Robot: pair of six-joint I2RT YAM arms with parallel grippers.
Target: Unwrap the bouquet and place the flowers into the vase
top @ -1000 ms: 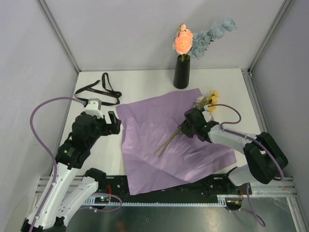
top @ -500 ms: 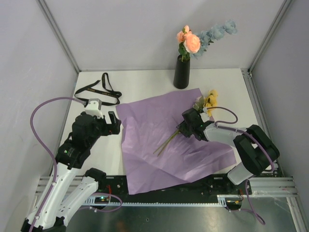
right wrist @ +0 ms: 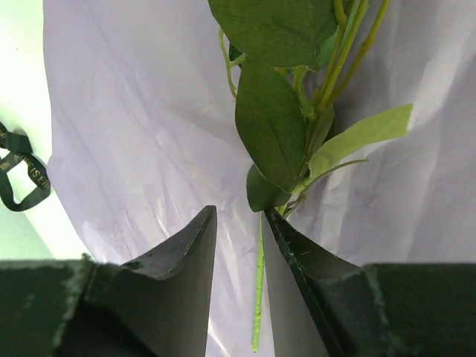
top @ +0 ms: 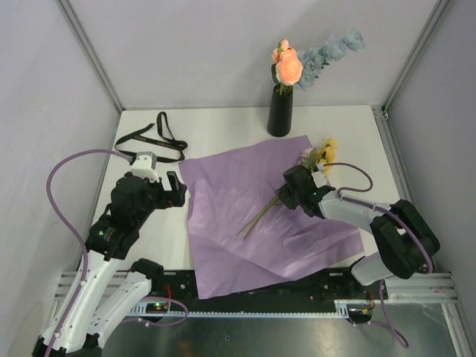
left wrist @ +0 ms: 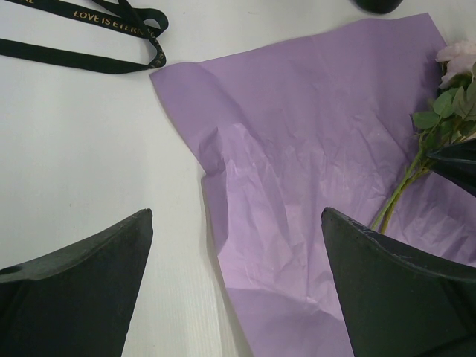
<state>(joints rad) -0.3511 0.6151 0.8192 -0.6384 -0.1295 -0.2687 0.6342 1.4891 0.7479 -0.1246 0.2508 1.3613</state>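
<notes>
Flowers (right wrist: 271,126) sit between narrowed jaws of my right gripper (right wrist: 239,216); clamped or not, I cannot tell. Left gripper (left wrist: 236,214) hangs released.

I see a big purple paper sheet (top: 245,216) spread out on the white table (top: 223,126). It is a bit wrinkly. A black ribbon (top: 156,137) with gold letters lies loose near the back left, just beside the paper's corner. Grey walls (top: 186,52) stand all around.
</notes>
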